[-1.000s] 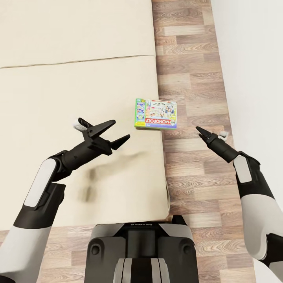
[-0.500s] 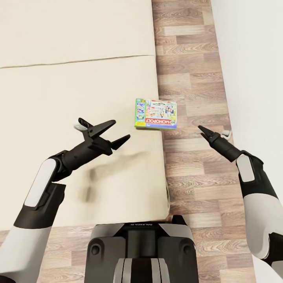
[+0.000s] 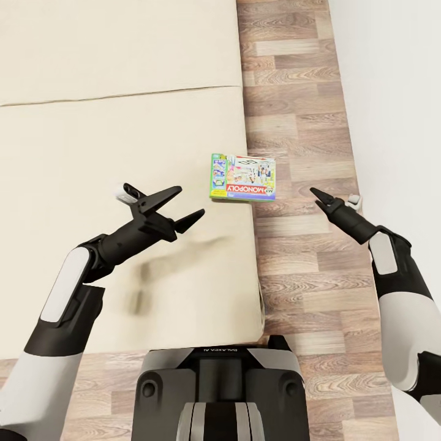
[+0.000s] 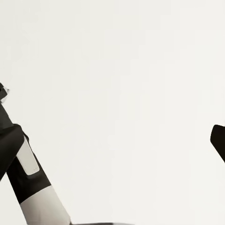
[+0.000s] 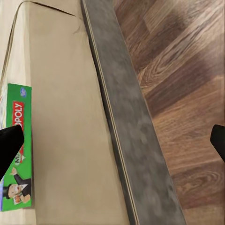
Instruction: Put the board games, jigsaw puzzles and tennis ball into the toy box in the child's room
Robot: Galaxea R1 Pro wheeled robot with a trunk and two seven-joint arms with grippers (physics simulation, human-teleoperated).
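Observation:
A Monopoly board game (image 3: 242, 176) lies flat at the bed's right edge, with its right side hanging over the floor. In the right wrist view, the same green box (image 5: 21, 187) rests on the cream cover. My left gripper (image 3: 189, 201) hovers open above the bed, to the left of the game and a little nearer me, empty. Over the wooden floor, my right gripper (image 3: 320, 197) is open and empty, to the right of the game. The right wrist view shows its fingers spread wide apart (image 5: 112, 143). The toy box, the puzzles and the tennis ball are out of view.
The cream bed (image 3: 110, 122) takes up the left and middle of the head view. A strip of wooden floor (image 3: 294, 92) runs between its grey side rail (image 5: 122, 140) and a white wall (image 3: 398, 92) on the right. My base (image 3: 220, 386) stands at the bed's foot.
My right gripper has drifted a little to the right and away from me. The left arm has barely shifted. The board game has not moved.

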